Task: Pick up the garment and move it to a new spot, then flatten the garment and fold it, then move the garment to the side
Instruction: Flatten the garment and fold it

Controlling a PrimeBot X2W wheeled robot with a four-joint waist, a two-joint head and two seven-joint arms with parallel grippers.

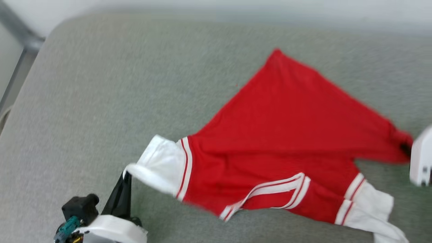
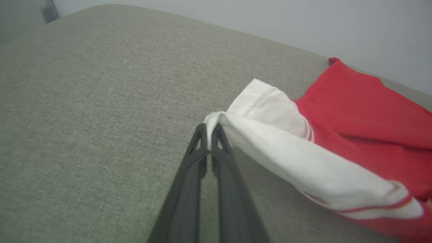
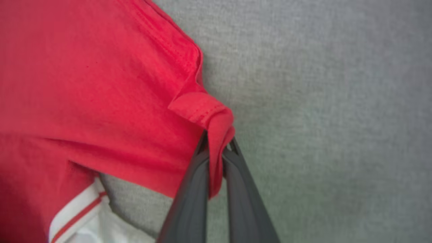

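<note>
In the head view the red jersey (image 1: 287, 135) lies skewed and wrinkled on the grey fabric surface (image 1: 101, 84), spreading from centre toward 4 o'clock. The left gripper (image 1: 125, 175) at 7 o'clock pinches a white sleeve (image 1: 162, 165), and the right gripper (image 1: 404, 147) at 3 o'clock holds a red corner. The left wrist view shows its fingers (image 2: 189, 189) narrowed onto the sleeve's edge. In the right wrist view the fingers (image 3: 192, 195) clamp a rolled hem corner (image 3: 216, 118), so I judge the garment grasped and being stretched out, with flattening, folding and setting aside all left.

Red garment (image 1: 290, 125) with white sleeves and red-and-white striped trim on a grey-green woven surface (image 1: 135, 84)
</note>
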